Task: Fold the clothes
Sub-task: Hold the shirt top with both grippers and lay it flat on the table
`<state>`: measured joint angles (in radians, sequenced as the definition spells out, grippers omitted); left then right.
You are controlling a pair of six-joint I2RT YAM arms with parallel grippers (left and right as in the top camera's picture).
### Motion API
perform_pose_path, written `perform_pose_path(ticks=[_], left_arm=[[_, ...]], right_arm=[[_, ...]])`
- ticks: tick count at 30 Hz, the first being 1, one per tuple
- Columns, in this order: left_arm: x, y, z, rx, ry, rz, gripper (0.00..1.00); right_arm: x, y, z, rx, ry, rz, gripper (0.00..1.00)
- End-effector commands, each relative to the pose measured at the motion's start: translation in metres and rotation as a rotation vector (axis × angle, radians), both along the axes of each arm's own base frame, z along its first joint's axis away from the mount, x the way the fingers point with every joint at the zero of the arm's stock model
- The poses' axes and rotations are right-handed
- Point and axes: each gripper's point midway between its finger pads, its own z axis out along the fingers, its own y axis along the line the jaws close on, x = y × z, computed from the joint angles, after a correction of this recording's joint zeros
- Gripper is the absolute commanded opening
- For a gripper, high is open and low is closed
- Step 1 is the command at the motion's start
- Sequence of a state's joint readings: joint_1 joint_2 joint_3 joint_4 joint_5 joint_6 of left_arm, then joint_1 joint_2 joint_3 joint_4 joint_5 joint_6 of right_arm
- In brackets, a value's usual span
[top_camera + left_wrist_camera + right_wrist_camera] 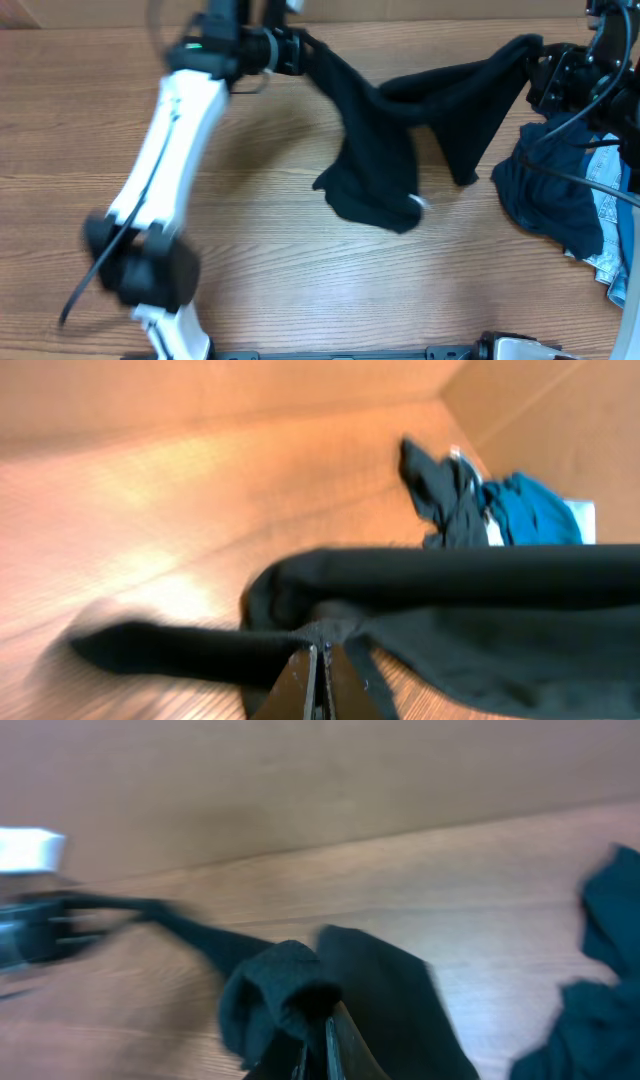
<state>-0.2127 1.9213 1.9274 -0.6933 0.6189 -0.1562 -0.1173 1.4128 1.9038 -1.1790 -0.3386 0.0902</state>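
Near-black navy short-sleeved T-shirt (385,150) hangs strung between both arms over the far side of the wooden table (300,270). Its middle sags, and the low hem with the small white tag (418,203) seems to rest on the wood. Left gripper (298,48) is clamped on one end, right gripper (537,62) on the other. Reads as the spread-out step. Next: pull taut, lay flat. Free room is centre and left. The right edge is crowded by a rumpled dark blue garment (545,195) and pale blue denim (612,262), so snag risk there.
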Motion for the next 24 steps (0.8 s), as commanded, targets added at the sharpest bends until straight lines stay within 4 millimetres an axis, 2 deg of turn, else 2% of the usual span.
perform_pose_path(ticks=[1,4,5,9,13,16,21,24], left_arm=[[-0.037,0.070,0.101,0.125,-0.237,0.151,0.04],[-0.078,0.130,0.156,0.255,-0.338,0.307,0.04],[-0.090,0.144,0.169,0.295,-0.358,0.350,0.04],[-0.137,0.178,0.210,0.431,-0.427,0.465,0.04],[-0.177,0.191,0.251,0.466,-0.513,0.539,0.04],[-0.197,0.197,0.280,0.455,-0.595,0.594,0.04],[-0.234,0.202,0.310,0.430,-0.689,0.646,0.04],[-0.266,0.214,0.317,0.441,-0.707,0.719,0.04]], right_arm=[[-0.005,-0.024,0.000,-0.005,0.025,-0.175,0.04],[-0.006,-0.032,-0.009,0.027,0.077,-0.261,0.04],[-0.006,-0.033,-0.011,0.028,0.085,-0.265,0.04],[-0.003,-0.046,-0.007,-0.015,0.058,-0.323,0.04],[-0.003,-0.048,0.011,-0.051,-0.021,-0.313,0.04],[-0.013,-0.046,0.030,-0.070,-0.088,-0.298,0.04],[-0.048,-0.036,0.067,-0.052,-0.205,-0.271,0.04],[-0.074,-0.032,0.078,-0.017,-0.235,-0.280,0.04]])
